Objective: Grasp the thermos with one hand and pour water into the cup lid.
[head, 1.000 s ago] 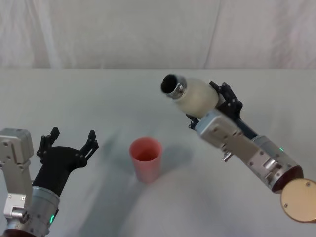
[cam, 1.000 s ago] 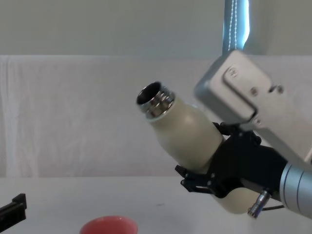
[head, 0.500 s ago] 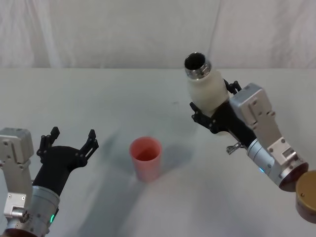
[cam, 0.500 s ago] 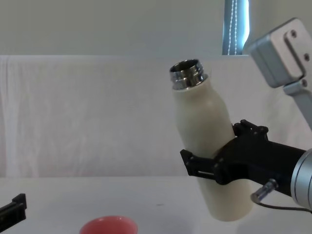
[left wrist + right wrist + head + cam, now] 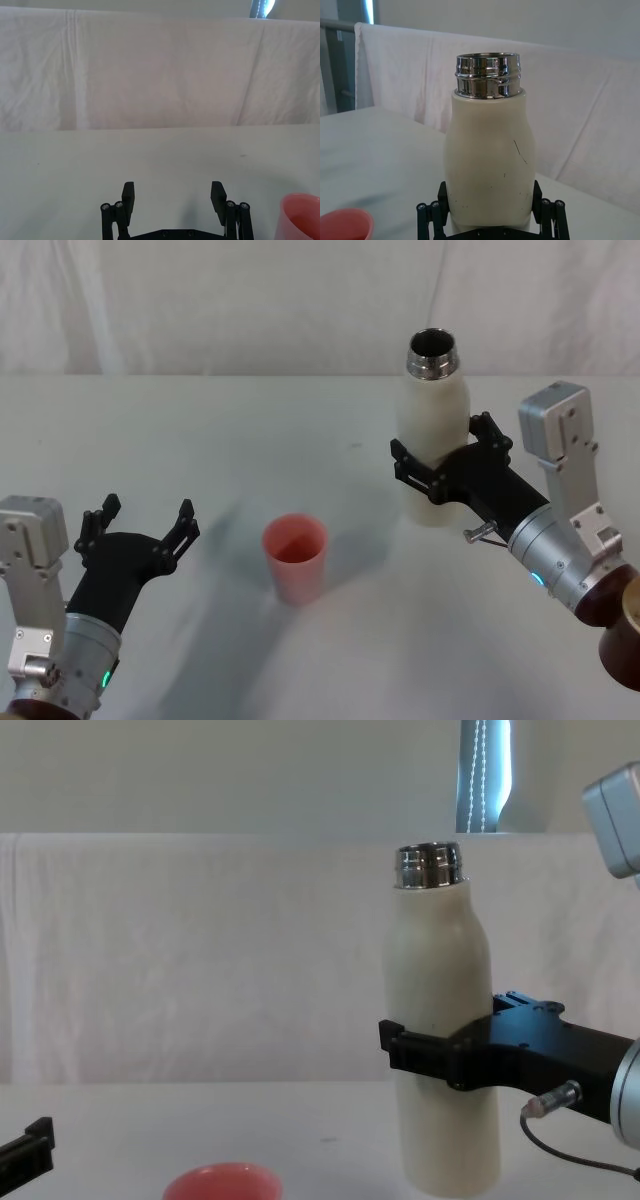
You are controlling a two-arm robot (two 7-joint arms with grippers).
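I see the thermos (image 5: pixel 432 440), a smooth cream cylinder with a shiny threaded steel neck, held upright above the white table (image 5: pixel 250 430). My right gripper (image 5: pixel 445 468) is clamped around its lower body. The pink cup lid (image 5: pixel 295 560), round-rimmed, stands well apart to its left. My left gripper (image 5: pixel 140 530) rests near the cup lid, fingers spread.

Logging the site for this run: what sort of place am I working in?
Likely a robot test bench, not a home: a plain white table, a draped white cloth backdrop, and just a cream-white steel-necked thermos and a small pink cup lid.
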